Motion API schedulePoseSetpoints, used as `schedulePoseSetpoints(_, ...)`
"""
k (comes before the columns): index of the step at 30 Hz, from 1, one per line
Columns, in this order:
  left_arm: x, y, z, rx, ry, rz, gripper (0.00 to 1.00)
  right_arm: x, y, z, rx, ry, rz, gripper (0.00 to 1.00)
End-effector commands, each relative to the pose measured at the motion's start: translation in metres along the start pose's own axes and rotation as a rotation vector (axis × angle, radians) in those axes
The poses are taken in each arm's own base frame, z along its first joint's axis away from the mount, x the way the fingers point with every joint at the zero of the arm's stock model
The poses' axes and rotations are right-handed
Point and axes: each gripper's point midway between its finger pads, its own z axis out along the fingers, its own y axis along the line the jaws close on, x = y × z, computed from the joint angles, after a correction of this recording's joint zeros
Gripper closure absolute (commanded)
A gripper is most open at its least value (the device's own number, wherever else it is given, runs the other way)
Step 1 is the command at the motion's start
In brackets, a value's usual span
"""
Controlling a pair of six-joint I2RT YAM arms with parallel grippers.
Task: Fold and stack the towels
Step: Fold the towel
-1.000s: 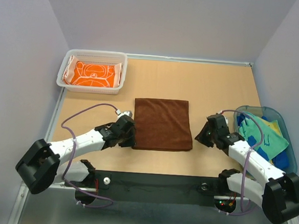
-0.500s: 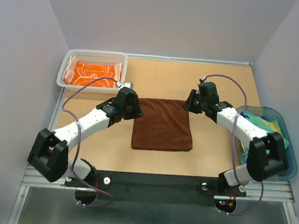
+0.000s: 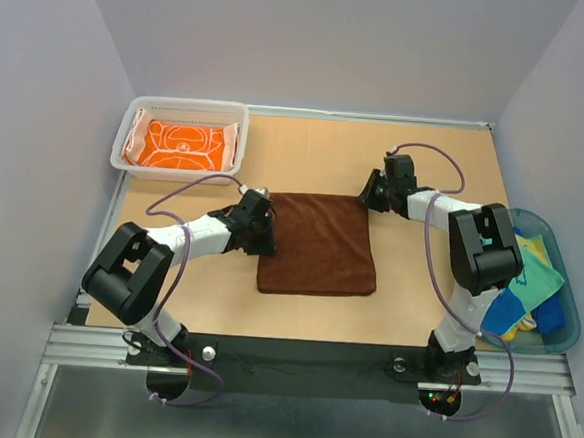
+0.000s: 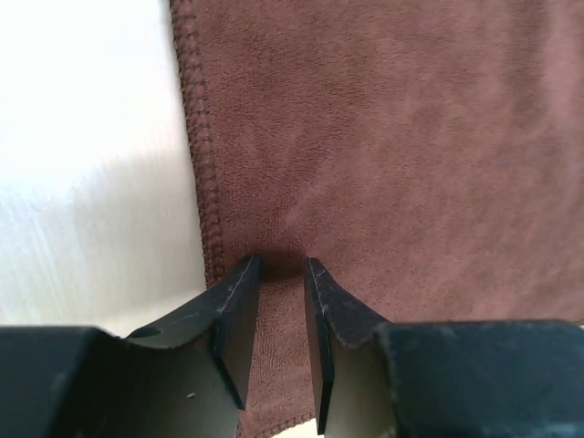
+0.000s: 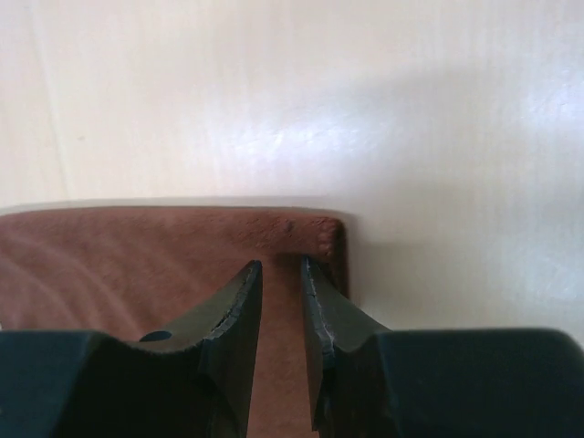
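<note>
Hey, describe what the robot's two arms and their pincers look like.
The left arm and right arm have white shell links with bulky black joint housings. A thin purple cable loops along each. The left pincer and right pincer each have two flat, black, tapering fingers.

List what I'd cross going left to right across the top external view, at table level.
white mesh basket holding the orange towel → left gripper at the cloth's left edge → brown towel → right gripper at its far right corner → blue-green tub
</note>
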Motion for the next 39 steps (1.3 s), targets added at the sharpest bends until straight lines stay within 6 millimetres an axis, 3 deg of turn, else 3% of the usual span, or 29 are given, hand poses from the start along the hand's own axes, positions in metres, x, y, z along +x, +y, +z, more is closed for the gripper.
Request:
schedulePoseSetpoints(1, 0.023, 0.010, -0.002, 0.013, 0.043, -0.007, 0.63, -0.022, -0.001, 0.011, -0.041, -0.062, 0.008, 0.71)
schedulePoseSetpoints(4, 0.038, 0.020, -0.003, 0.006, 0.071, -0.019, 0.62, -0.014, -0.024, 0.014, 0.002, -0.049, 0.049, 0.71)
schedulePoseSetpoints(9, 0.041, 0.029, -0.009, -0.025, 0.058, -0.020, 0.63, -0.014, -0.039, 0.006, 0.032, -0.061, 0.042, 0.71)
schedulePoseSetpoints(15, 0.024, 0.023, -0.021, -0.034, 0.020, -0.001, 0.55, -0.035, -0.033, -0.011, 0.025, -0.122, -0.037, 0.68)
schedulePoseSetpoints(17, 0.019, 0.022, -0.025, -0.039, 0.004, 0.015, 0.43, -0.037, -0.027, -0.016, -0.005, -0.117, -0.097, 0.66)
schedulePoseSetpoints(18, 0.008, 0.015, -0.030, -0.026, -0.027, 0.021, 0.38, -0.041, -0.023, -0.020, -0.019, -0.123, -0.118, 0.63)
schedulePoseSetpoints(20, -0.008, 0.017, -0.037, -0.063, -0.074, 0.045, 0.34, -0.047, -0.021, -0.026, -0.024, -0.125, -0.184, 0.60)
schedulePoseSetpoints(21, -0.026, 0.006, -0.045, -0.048, -0.118, 0.057, 0.32, -0.048, -0.019, -0.028, -0.026, -0.124, -0.209, 0.58)
schedulePoseSetpoints(24, -0.058, -0.002, -0.056, -0.077, -0.192, 0.121, 0.26, -0.051, -0.012, -0.032, -0.059, -0.084, -0.309, 0.55)
schedulePoseSetpoints(30, -0.108, 0.011, -0.057, -0.167, -0.245, 0.265, 0.22, -0.046, -0.004, -0.024, -0.134, 0.018, -0.482, 0.53)
schedulePoseSetpoints(33, -0.119, 0.017, -0.051, -0.203, -0.232, 0.341, 0.22, -0.040, -0.003, -0.016, -0.173, 0.062, -0.531, 0.53)
schedulePoseSetpoints(34, -0.121, 0.021, -0.050, -0.224, -0.230, 0.352, 0.22, -0.047, 0.002, -0.015, -0.191, 0.054, -0.549, 0.53)
schedulePoseSetpoints(39, -0.124, 0.026, -0.038, -0.234, -0.192, 0.396, 0.23, -0.036, 0.001, 0.001, -0.226, 0.134, -0.576, 0.53)
